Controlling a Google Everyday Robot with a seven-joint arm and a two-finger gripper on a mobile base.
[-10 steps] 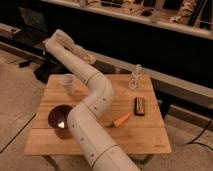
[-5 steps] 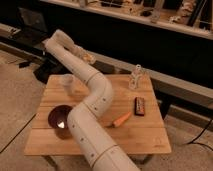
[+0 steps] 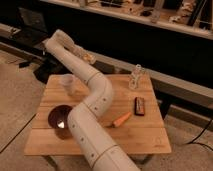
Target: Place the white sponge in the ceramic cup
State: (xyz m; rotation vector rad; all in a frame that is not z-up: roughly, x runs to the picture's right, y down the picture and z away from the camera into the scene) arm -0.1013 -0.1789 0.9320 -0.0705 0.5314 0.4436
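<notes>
The single camera sits high, just behind the base of the arm (image 3: 95, 115), and faces forward and down, far enough that the small wooden table sits in the middle of the view with floor around it. The tool (image 3: 51, 42) is at the arm's far end, upper left.

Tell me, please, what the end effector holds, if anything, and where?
It cannot be told; the end effector sits above the table's far left edge.
</notes>
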